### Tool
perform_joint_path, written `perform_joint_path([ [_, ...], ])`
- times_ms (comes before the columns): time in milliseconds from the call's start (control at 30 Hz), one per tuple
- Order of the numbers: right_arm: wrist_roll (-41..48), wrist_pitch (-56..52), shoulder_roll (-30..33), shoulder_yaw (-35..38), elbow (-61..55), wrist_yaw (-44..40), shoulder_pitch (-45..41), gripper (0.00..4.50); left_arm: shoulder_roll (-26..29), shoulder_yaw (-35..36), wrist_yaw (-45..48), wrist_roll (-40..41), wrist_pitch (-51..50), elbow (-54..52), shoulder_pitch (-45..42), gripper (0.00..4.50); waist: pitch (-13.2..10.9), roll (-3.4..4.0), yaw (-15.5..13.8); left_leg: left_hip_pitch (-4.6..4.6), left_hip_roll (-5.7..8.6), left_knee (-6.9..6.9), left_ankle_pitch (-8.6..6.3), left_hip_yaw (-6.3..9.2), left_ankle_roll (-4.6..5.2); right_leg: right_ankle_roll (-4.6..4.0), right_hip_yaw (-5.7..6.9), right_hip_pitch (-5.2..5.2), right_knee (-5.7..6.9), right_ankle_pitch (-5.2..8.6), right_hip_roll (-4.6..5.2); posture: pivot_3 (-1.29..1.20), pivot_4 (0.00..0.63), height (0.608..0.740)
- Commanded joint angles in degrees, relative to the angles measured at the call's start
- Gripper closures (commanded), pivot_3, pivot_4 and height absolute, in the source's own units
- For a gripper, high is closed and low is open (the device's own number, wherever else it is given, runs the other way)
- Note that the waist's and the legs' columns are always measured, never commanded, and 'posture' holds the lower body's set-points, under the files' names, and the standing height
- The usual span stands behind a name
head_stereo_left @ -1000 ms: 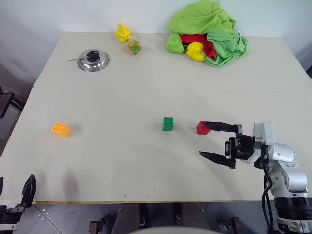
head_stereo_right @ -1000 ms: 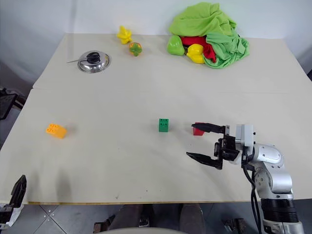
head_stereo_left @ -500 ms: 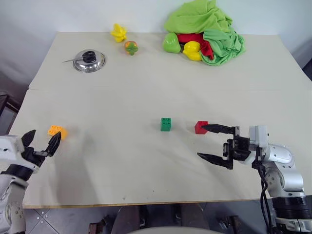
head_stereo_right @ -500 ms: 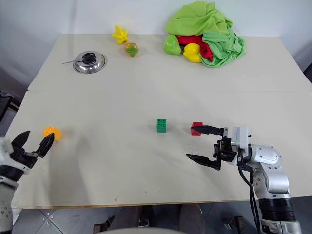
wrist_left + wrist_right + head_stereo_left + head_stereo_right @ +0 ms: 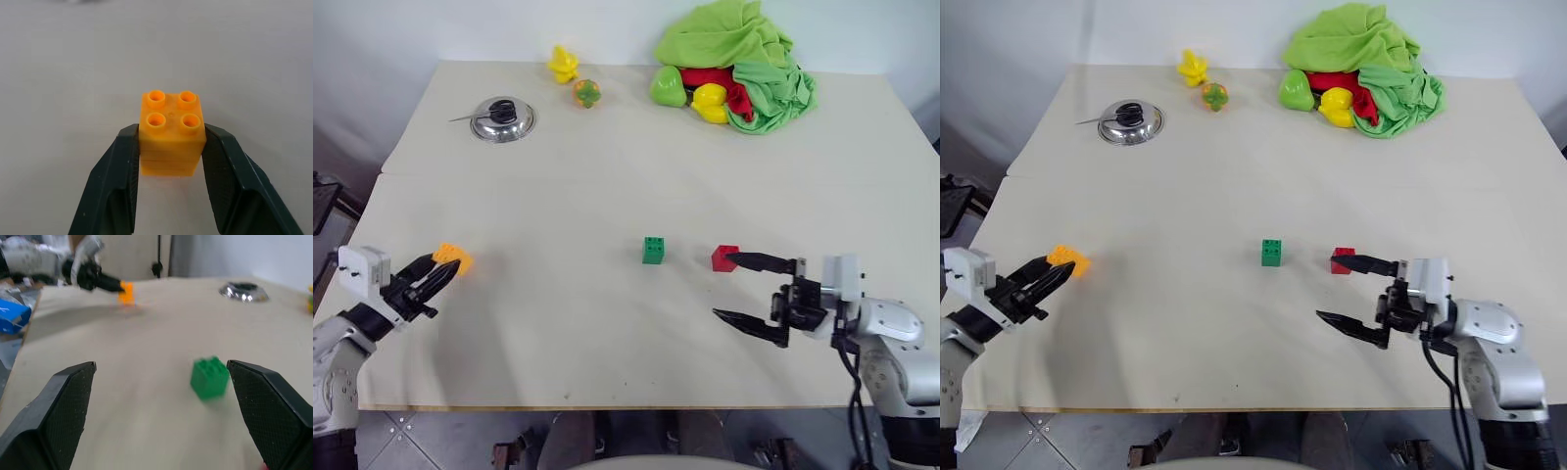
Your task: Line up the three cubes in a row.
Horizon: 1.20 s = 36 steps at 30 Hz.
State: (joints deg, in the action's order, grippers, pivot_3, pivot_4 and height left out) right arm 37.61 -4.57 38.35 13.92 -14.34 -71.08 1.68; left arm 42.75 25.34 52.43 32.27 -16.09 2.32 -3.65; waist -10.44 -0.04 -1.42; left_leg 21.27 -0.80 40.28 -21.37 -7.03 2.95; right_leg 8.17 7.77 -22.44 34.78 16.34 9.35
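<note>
Your left gripper (image 5: 171, 161) grips the orange-yellow cube (image 5: 171, 132) near the table's (image 5: 607, 147) left edge.

Its 2 fingers pinch the cube's opposite sides, studs up, so you can carry it level toward the others. Your right gripper (image 5: 754, 292) hangs released over the table's right side, 1 fingertip just beside the red cube (image 5: 724, 258). The green cube (image 5: 653, 250) sits mid-table, near the red one, leaving 1 cube to bring into the row.

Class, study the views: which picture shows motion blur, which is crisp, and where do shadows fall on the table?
Right wrist view: blurred, the green cube and the table smeared. Left wrist view: crisp, the studs of the orange-yellow cube sharp between the fingers. Left eye view: even light, soft shadows beside the red cube and green cloth.
</note>
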Motion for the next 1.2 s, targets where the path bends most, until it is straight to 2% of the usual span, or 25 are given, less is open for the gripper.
perform_joint_path([
  [33, 3.81, -0.72, 1.14, 5.3, -2.48, -0.15, 2.56, 0.0, 2.66, -7.88, 12.81, -1.14, 4.31, 2.35, -9.3, 3.04, 0.02, 0.02, 0.05, -0.03, 0.0, 0.0, 0.01, -0.04, 0.0, 0.0, -0.02, 0.01, -0.01, 0.0, -0.01, 0.0, 0.15, 0.74],
  [100, 5.07, -0.7, 0.04, 7.9, -2.79, 1.69, 4.42, 0.0, 1.58, -15.11, 17.77, -5.57, 7.63, 8.1, -18.52, 3.04, 0.05, 0.07, -0.17, -0.06, 0.05, -0.01, 0.03, -0.04, -0.03, 0.01, -0.01, 0.02, 0.03, 0.0, -0.04, 0.0, 0.15, 0.74],
  [233, 4.65, 1.43, -2.97, 12.15, -3.39, 5.43, 9.38, 0.0, -4.86, -26.85, 25.7, -13.58, 14.24, 23.18, -34.45, 3.04, 0.09, 0.11, 0.01, -0.05, 0.2, -0.04, 0.07, -0.21, -0.08, 0.04, -0.05, 0.02, -0.06, -0.02, -0.32, 0.0, 0.15, 0.74],
  [333, 4.1, 2.17, -3.89, 13.94, -4.76, 7.55, 11.87, 0.0, -8.54, -31.16, 28.73, -18.22, 20.1, 33.4, -40.92, 3.04, 0.08, 0.1, 0.74, -0.03, 0.02, -0.16, 0.06, -0.81, -0.19, 0.05, -0.11, -0.08, -0.21, -0.01, -0.55, 0.0, 0.15, 0.74],
  [433, 4.21, 2.43, -4.24, 14.9, -6.28, 9.42, 13.05, 0.0, -11.58, -32.36, 28.37, -21.12, 24.48, 42.57, -45.59, 3.04, 0.06, 0.07, 1.72, -0.02, -0.14, -0.26, 0.08, -0.9, -0.3, 0.07, -0.13, -0.12, -0.37, 0.01, -0.73, 0.0, 0.15, 0.74],
  [667, 3.23, 3.27, -3.69, 15.5, -8.02, 10.6, 15.45, 0.0, -13.79, -32.49, 30.51, -23.31, 29.88, 51.11, -49.23, 3.04, 0.04, 0.04, 1.55, -0.04, -0.23, -0.19, 0.09, -0.96, -0.31, 0.07, -0.23, -0.16, -0.31, 0.0, -0.75, 0.0, 0.15, 0.74],
  [1067, 1.72, 5.08, -2.36, 14.3, -2.96, 6.42, 13.56, 0.0, -10.55, -30.5, 32.0, -24.08, 31.22, 52.37, -47.01, 3.04, 0.04, 0.02, 1.63, -0.07, -0.23, -0.12, 0.09, -0.5, -0.28, 0.09, -0.26, -0.15, -0.21, -0.01, -0.72, 0.0, 0.15, 0.74],
  [1200, 1.3, 5.37, -1.76, 13.73, -0.59, 4.07, 12.49, 0.0, -9.88, -28.36, 33.9, -21.82, 30.12, 51.09, -46.29, 1.73, 0.04, 0.02, 1.6, -0.07, -0.23, -0.07, 0.1, -0.5, -0.27, 0.09, -0.3, -0.16, -0.17, -0.01, -0.71, 0.0, 0.15, 0.74],
])
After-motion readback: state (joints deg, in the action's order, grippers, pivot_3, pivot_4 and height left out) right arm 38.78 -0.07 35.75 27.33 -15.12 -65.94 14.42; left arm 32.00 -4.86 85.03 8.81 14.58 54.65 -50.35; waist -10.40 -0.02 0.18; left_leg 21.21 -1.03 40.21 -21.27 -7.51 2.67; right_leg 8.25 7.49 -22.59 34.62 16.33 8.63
